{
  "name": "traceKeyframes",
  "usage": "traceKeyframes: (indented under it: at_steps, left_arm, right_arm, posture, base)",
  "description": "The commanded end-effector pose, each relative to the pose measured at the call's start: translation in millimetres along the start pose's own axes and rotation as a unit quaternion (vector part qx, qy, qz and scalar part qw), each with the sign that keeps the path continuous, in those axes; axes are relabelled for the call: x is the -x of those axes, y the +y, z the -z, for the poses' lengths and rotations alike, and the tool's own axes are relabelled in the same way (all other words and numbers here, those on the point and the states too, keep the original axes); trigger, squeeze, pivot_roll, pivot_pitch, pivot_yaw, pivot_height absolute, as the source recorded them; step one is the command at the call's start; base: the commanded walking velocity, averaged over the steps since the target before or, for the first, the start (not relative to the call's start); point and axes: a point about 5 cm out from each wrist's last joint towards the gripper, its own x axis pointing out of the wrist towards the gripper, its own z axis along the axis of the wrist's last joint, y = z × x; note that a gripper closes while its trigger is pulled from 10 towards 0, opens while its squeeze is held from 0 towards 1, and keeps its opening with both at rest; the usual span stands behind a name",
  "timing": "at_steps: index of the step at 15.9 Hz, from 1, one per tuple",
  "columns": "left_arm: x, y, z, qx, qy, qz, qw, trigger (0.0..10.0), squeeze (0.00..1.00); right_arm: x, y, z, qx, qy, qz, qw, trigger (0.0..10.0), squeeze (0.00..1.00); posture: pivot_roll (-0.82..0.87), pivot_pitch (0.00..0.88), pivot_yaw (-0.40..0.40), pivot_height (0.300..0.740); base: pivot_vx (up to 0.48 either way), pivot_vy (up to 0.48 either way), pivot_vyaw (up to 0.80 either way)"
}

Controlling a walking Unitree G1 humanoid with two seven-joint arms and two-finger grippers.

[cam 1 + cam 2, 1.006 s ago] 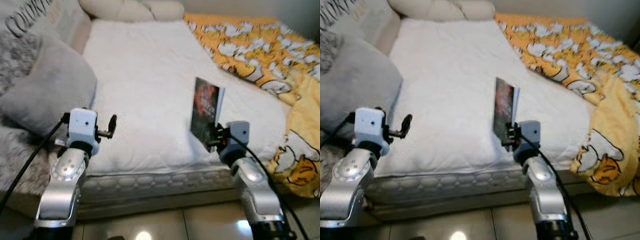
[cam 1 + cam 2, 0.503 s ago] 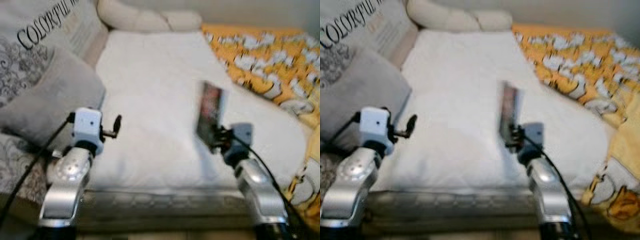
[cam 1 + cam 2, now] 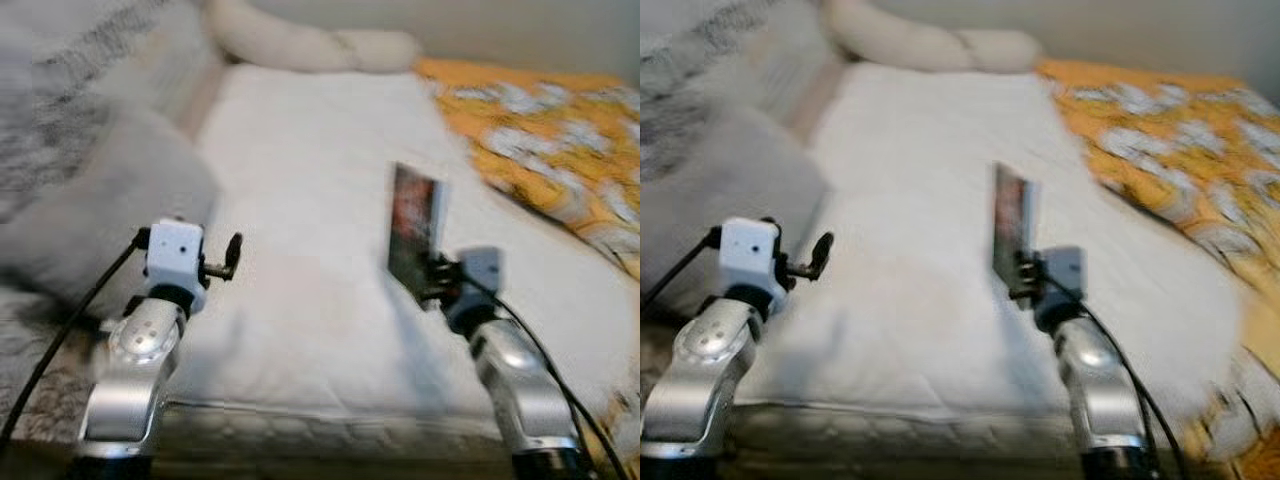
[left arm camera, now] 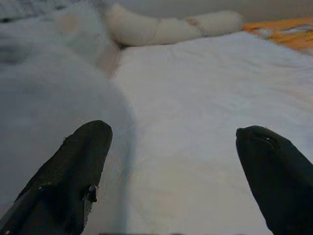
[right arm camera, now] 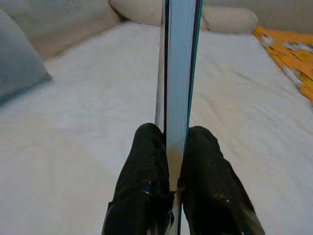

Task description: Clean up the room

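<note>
Right gripper (image 5: 172, 147) clenches a thin, stiff book (image 3: 414, 232) upright by its lower edge, centre frame; likely light. Left gripper (image 4: 171, 147) spread, empty.

arms: silver metal, rounded segments, a round joint disc on each forearm
wrists: white boxy housing on the left; grey-white housing on the right
cables: black, one trailing from each wrist
left pincer (image 4: 181, 161): two long black tapered fingers
right pincer (image 5: 174, 147): black rounded fingers, scuffed and glossy
</note>
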Motion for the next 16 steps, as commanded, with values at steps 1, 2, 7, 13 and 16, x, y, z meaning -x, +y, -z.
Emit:
traceKeyframes:
  at_steps: [1,2,7,13,16]
  left_arm:
    - [2.1,4.0,-2,-0.006,-0.003,-0.002,1.0,10.0,0.18]
    - [3.8,4.3,-1,-0.007,-0.001,-0.001,1.0,10.0,0.17]
    - [16.4,1.7,2,-0.026,0.006,0.028,0.999,10.0,0.16]
    - [18.8,5.6,0,-0.076,0.038,0.158,0.984,10.0,0.16]
    - [20.9,13.8,0,-0.096,0.064,0.204,0.972,10.0,0.16]
  right_arm:
    - [-2.5,9.1,-13,-0.012,-0.029,-0.025,0.999,10.0,0.0]
    - [-1.2,8.2,-13,-0.011,-0.028,-0.028,0.999,10.0,0.0]
    - [1.3,2.9,-10,-0.042,-0.021,-0.04,0.998,10.0,0.0]
    - [-49.4,20.7,-12,-0.182,0.078,-0.135,0.971,10.0,0.0]
    - [-71.9,39.1,-18,-0.246,0.113,-0.189,0.944,10.0,0.0]
  posture:
    - [0.06,0.0,-0.071,0.74]
    - [0.06,0.0,-0.072,0.74]
    - [0.07,0.0,-0.076,0.74]
    - [0.09,0.0,-0.061,0.74]
    - [0.1,0.0,-0.054,0.74]
  base:
    - [0.304,0.0,0.0]
    - [0.0,0.0,0.0]
    - [0.0,0.0,0.0]
    - [0.0,0.0,0.0]
    - [0.0,0.0,0.0]
